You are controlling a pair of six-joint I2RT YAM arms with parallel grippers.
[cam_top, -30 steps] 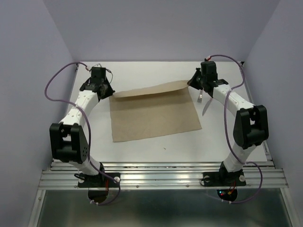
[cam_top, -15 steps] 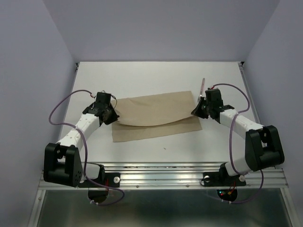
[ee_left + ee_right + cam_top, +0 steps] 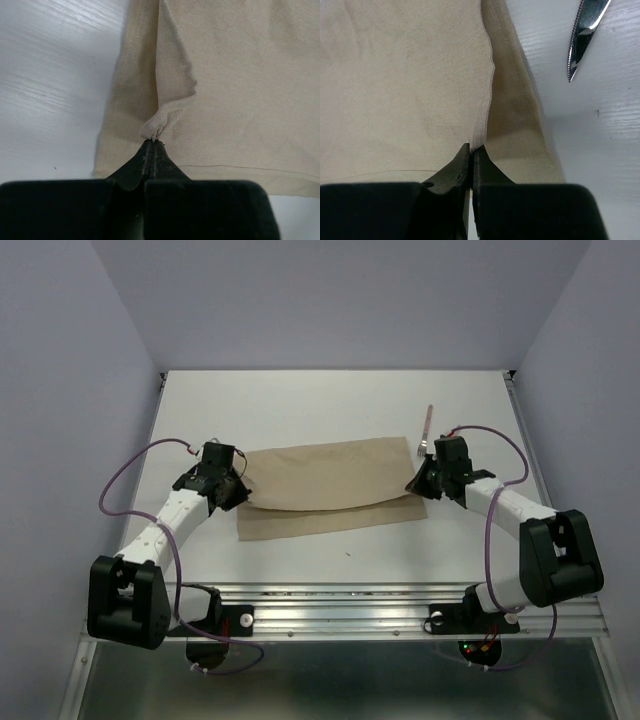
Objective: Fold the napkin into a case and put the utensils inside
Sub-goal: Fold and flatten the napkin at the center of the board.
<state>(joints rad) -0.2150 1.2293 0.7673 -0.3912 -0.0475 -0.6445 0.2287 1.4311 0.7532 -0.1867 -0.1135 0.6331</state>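
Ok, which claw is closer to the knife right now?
Right. The right claw pinches the napkin corner just beside the knife; the left claw is across the napkin.

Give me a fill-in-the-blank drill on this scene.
The left hand is ____ on a napkin corner. The napkin lies doubled over in ____ layers. The serrated blade in the right wrist view belongs to the ____. Missing words: shut; two; knife.
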